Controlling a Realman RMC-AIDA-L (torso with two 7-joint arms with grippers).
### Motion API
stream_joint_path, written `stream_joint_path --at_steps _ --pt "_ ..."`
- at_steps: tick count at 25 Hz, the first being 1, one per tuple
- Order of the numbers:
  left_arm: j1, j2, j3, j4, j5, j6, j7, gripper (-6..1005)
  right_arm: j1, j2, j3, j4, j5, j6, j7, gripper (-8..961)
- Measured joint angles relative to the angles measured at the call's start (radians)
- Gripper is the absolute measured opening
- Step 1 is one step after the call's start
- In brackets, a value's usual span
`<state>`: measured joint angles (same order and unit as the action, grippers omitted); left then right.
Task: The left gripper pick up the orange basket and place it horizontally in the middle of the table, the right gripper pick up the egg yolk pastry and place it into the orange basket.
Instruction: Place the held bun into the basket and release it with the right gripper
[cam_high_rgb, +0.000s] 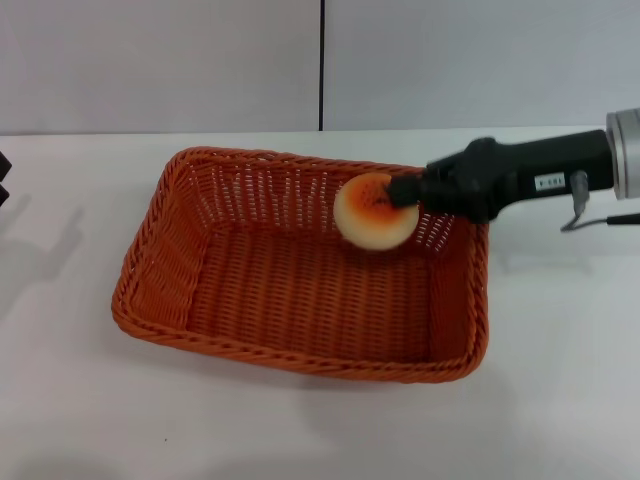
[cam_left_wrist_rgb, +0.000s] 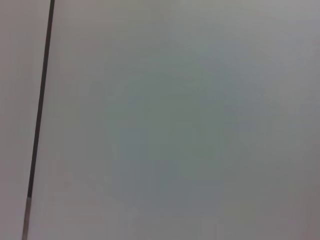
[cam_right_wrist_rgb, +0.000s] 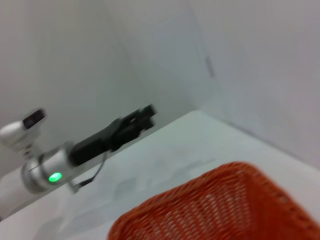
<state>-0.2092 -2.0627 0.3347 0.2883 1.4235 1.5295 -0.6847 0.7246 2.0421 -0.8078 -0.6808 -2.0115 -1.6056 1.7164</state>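
The right gripper (cam_high_rgb: 403, 190) clamps the egg yolk pastry (cam_high_rgb: 374, 211) at its tips above the orange basket (cam_high_rgb: 300, 265); the left gripper (cam_right_wrist_rgb: 148, 114), parked aside, seems closed.

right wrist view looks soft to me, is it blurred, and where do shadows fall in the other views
Right wrist view: yes, soft throughout; the orange basket weave smears and the left end effector is fuzzy. Head view: sharper; faint shadows lie on the table around the basket and at the far left, and the egg yolk pastry at the right end effector is slightly washed out. Left wrist view: only a flat grey wall.
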Motion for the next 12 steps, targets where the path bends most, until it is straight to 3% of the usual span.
stream_joint_path --at_steps 8,12 --pt "-0.004 0.001 -0.002 -0.012 0.000 -0.006 0.000 743 -0.020 0.009 -0.002 0.006 0.051 0.017 -0.071 161" --pt "-0.004 0.003 -0.004 -0.012 0.000 -0.006 0.000 743 -0.043 0.012 0.005 -0.032 0.095 -0.023 -0.073 345"
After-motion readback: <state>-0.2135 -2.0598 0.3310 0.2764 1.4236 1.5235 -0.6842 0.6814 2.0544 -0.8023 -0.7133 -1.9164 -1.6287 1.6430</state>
